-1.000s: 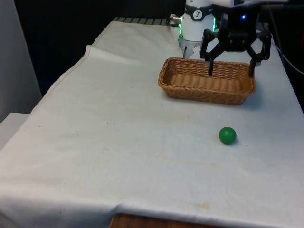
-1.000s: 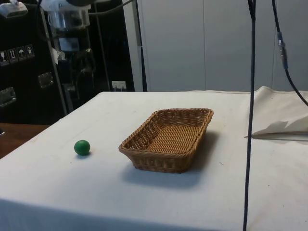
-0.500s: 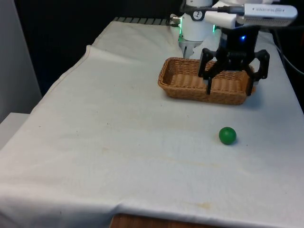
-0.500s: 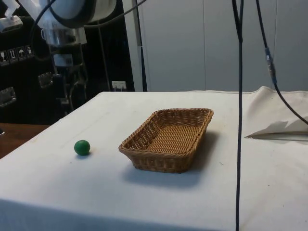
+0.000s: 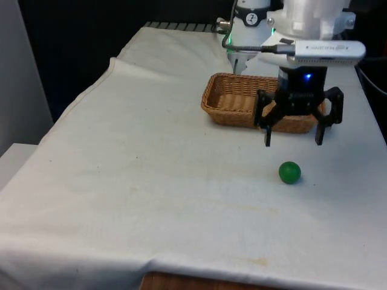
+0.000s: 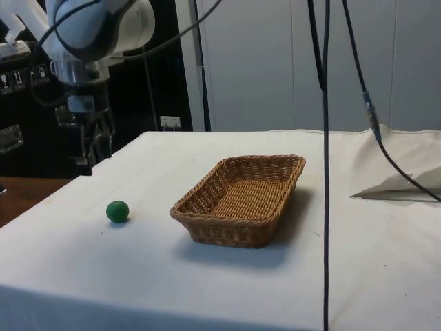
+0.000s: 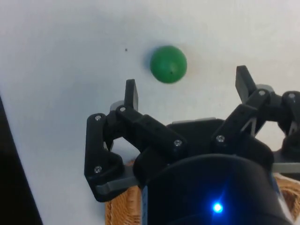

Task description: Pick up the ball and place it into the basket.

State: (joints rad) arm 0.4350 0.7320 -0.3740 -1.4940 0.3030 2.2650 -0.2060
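Observation:
A green ball (image 5: 289, 172) lies on the white cloth, on the camera's side of the wicker basket (image 5: 236, 99) in the front view; it also appears as the ball (image 6: 117, 211) left of the basket (image 6: 241, 198) in the side view. My gripper (image 5: 293, 142) hangs open above the cloth between basket and ball, its fingertips a little short of the ball and above it. In the wrist view the ball (image 7: 168, 64) sits just beyond the spread fingers (image 7: 131, 93), and nothing is between them. In the side view the gripper (image 6: 93, 155) hangs above and behind the ball.
The basket is empty. The cloth's edge runs along the front view's left, and a folded-up piece of cloth (image 6: 406, 181) lies at the side view's right. Cables (image 6: 325, 138) hang in front of the side camera.
The gripper has moved from above the basket towards the camera in the front view and lower, ending just short of the ball. It stayed open. The ball has not moved.

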